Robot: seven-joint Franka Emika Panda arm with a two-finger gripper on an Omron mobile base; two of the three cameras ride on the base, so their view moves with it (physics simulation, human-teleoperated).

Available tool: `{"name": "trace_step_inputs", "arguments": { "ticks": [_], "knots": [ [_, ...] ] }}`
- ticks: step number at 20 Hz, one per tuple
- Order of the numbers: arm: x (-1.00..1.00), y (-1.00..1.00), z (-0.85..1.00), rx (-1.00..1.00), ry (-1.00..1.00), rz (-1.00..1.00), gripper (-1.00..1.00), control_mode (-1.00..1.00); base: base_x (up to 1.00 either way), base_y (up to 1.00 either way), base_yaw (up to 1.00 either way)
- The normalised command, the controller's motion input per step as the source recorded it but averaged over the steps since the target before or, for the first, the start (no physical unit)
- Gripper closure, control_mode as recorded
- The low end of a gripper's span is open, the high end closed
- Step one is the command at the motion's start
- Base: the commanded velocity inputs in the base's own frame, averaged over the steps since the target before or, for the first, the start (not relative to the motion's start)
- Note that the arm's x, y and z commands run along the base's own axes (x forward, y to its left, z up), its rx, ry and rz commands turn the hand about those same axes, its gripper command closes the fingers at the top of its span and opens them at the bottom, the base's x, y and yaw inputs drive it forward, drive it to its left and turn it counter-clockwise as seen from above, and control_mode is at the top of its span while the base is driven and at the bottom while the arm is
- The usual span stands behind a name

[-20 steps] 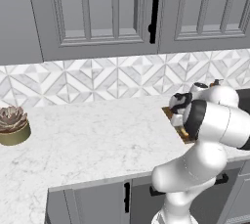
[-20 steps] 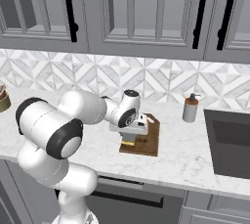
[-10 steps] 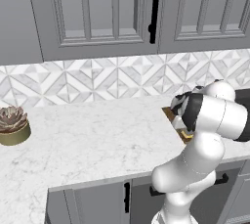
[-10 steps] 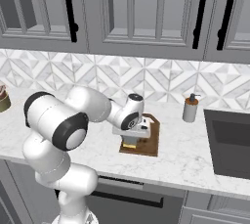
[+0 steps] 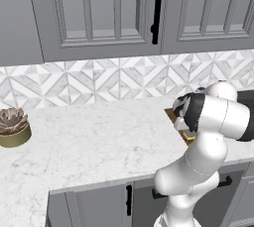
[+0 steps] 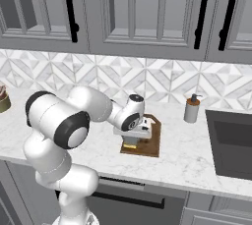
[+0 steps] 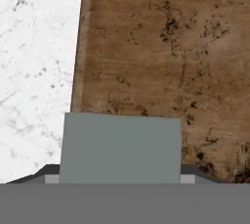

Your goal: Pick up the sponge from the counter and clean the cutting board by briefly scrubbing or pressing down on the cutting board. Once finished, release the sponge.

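Lower than a second ago, my claw [image 6: 131, 143] is clamping the sponge [image 7: 120, 147] and pressing it onto the cutting board [image 6: 150, 140] on the counter [image 6: 192, 157], so I'm judging only release remains.

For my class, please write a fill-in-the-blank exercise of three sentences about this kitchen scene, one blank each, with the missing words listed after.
1. The gripper holds the sponge over a brown wooden ____ board.
2. The cutting board lies on a white ____ counter.
3. On the counter, between the board and the dark sink, stands a small soap ____.

Missing words: cutting; marble; dispenser
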Motion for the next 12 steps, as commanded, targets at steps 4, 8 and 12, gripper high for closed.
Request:
{"name": "trace_step_inputs", "arguments": {
  "ticks": [4, 8, 12],
  "knots": [
    [0.53, 0.14, -0.03, 0.00, 0.00, 0.00, 1.00, -1.00, 0.00, 0.00, 0.00],
    [0.87, 0.22, 0.00, -0.01, 0.00, 0.00, 1.00, -1.00, 0.00, 0.00, 0.00],
    [0.93, 0.24, 0.00, 0.00, 0.00, 0.00, 1.00, -1.00, 0.00, 0.00, 0.00]
  ]
}}
